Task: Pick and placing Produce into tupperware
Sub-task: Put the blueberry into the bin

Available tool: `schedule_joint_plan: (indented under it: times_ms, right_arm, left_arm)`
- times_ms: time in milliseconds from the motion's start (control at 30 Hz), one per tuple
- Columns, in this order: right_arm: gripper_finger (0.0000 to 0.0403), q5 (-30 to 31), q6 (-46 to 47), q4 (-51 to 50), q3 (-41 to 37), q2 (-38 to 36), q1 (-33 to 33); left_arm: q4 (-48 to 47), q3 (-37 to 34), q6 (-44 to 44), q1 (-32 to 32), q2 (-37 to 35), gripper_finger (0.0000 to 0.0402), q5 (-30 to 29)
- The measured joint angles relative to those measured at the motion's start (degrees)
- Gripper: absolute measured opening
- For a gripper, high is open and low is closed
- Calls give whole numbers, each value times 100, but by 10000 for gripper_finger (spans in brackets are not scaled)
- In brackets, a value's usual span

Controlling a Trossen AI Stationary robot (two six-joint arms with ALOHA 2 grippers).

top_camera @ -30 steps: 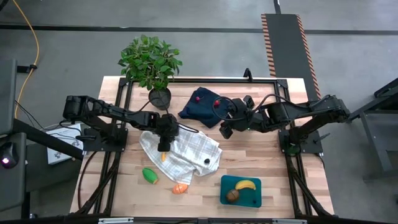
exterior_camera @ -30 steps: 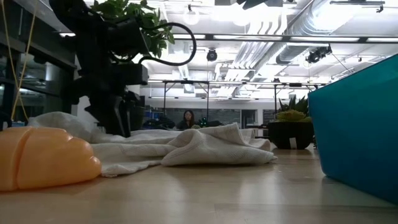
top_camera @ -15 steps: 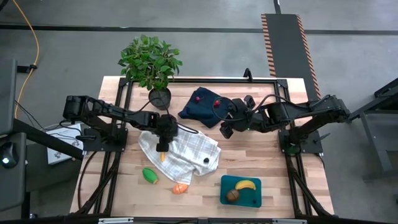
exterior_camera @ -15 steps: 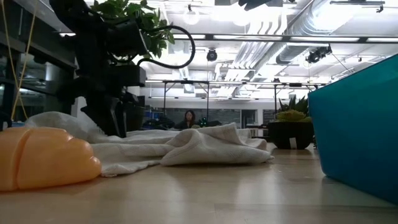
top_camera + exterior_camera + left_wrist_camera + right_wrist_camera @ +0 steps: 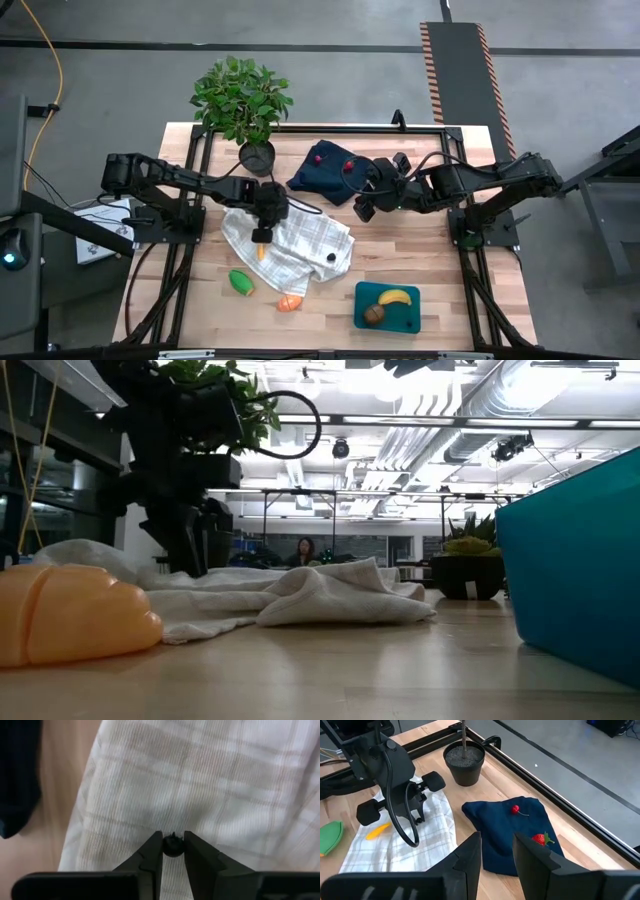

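Produce lies scattered across the bench (image 5: 430, 265): a banana (image 5: 395, 297) and a brown round piece (image 5: 374, 314) already in the tupperware (image 5: 410, 320), a green piece (image 5: 241, 282) and an orange piece (image 5: 289, 302) on bare wood, two red berries (image 5: 350, 165) on the navy cloth (image 5: 318, 172). Left gripper (image 5: 173, 851) hangs over the plaid towel (image 5: 310, 245), clenched on a small dark berry (image 5: 173, 846) between its fingertips. Right gripper (image 5: 496, 851) hovers near the navy cloth, fingers slightly parted and grasping nothing. A potted plant (image 5: 243, 105) stands at the bench's far edge.
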Motion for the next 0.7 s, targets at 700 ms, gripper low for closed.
schedule_joint_plan:
  times_ms: [700]
  right_arm:
    - [103,900,1060,-1045,-76,-1140,197]
  left_arm:
    - [-297,1243,7,0,0,71,25]
